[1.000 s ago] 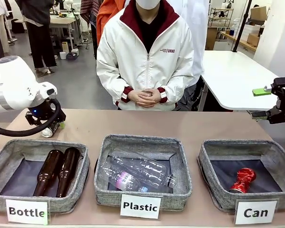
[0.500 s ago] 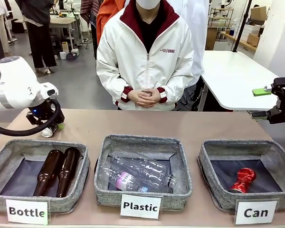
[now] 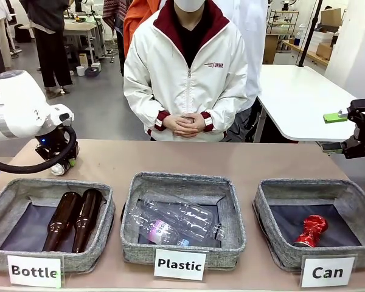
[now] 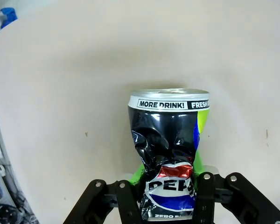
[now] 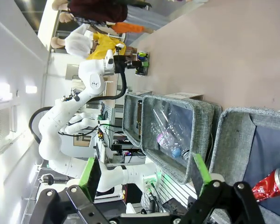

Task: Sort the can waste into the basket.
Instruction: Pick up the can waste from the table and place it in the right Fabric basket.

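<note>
The dark can with multicoloured print [image 4: 170, 154], dented and with a silver end, sits between the fingers of my left gripper [image 4: 170, 205], which is shut on it. In the front view the left gripper [image 3: 62, 159] holds this can [image 3: 59, 168] low over the table's far left, behind the "Bottle" basket. The crushed red can [image 3: 311, 230] lies inside the grey "Can" basket [image 3: 274, 243] at the front right. My right gripper [image 3: 332, 132] hangs open and empty above the table's far right edge. Its wrist view shows the red can [image 5: 270, 185] in that basket [image 5: 233, 122].
The "Bottle" basket [image 3: 103, 243] holds two brown glass bottles [image 3: 73, 219]. The "Plastic" basket [image 3: 234, 240] in the middle holds clear bottles [image 3: 176, 222]. A person [image 3: 185, 79] stands at the far side with hands clasped. Bare tabletop runs behind the baskets.
My left gripper has closed on the dark can. The right arm, the baskets and the person have not moved.
</note>
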